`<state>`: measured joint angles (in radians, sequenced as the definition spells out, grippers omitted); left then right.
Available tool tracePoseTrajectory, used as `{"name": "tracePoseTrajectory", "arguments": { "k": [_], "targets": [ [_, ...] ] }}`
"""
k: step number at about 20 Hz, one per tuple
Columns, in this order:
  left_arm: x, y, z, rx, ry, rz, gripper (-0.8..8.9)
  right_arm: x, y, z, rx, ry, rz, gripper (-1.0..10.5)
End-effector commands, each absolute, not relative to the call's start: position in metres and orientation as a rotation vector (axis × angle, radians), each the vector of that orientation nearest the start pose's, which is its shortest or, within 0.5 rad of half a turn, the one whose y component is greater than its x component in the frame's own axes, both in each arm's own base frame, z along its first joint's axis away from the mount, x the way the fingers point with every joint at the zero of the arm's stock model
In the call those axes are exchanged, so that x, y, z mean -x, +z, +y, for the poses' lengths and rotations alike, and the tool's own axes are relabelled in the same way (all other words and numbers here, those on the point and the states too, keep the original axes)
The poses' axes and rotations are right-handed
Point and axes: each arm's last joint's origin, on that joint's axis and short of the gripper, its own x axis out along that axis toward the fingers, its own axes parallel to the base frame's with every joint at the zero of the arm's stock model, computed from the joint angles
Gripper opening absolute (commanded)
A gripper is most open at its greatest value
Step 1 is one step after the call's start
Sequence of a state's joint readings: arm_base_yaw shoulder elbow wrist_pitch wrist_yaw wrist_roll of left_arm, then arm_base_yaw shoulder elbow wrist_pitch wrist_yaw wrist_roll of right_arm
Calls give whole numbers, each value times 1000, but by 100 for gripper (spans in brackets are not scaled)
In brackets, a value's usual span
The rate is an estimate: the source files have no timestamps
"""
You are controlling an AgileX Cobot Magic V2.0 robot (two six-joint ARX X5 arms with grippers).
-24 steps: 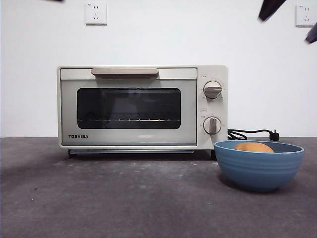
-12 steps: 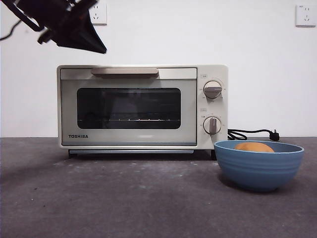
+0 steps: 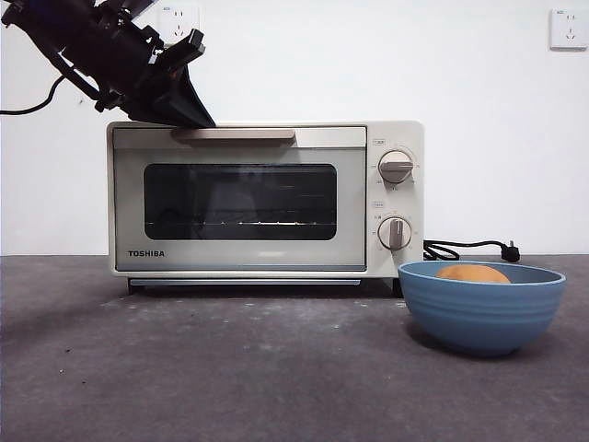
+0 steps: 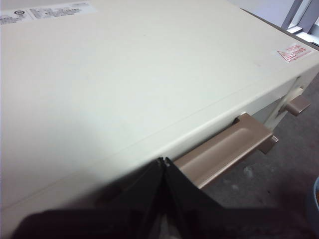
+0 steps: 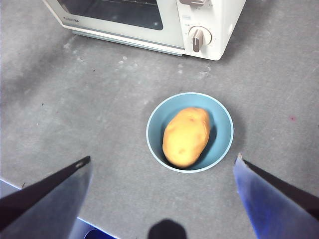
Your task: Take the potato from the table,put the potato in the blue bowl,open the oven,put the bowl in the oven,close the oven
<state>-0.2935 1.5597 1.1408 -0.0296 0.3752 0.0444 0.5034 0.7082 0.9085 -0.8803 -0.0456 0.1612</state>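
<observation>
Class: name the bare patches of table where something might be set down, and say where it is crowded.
Bare table stretches in front of the oven, bordered on one side by the blue bowl. Crowded: the bowl holds the potato; the shut left gripper sits by the oven's handle.

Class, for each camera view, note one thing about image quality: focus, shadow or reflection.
Front view: sharp throughout; the oven window carries dim reflections, and the blue bowl throws a soft shadow on the table. Left wrist view: the oven top looks soft and washed out, with the left end effector dark. Right wrist view: the potato is crisp, while the right end effector is blurred.
</observation>
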Motion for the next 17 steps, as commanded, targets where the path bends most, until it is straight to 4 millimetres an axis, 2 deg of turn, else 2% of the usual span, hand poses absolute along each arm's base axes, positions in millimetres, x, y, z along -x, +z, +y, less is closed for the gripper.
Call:
{"name": "tracePoseTrajectory", "arguments": {
  "k": [1, 7, 12, 17],
  "targets": [
    [-328, 259, -117, -33, -689, 586, -8, -107, 322, 60, -2, 471, 708, 473],
    [-306, 248, -129, -54, -752, 799, -8, -107, 322, 60, -1, 470, 708, 473],
    [-283, 244, -130, -64, -765, 988, -8, -108, 322, 59, 13, 426, 699, 472],
    [-273, 241, -135, -81, -783, 1067, -8, -109, 322, 58, 30, 367, 681, 472]
  ]
}}
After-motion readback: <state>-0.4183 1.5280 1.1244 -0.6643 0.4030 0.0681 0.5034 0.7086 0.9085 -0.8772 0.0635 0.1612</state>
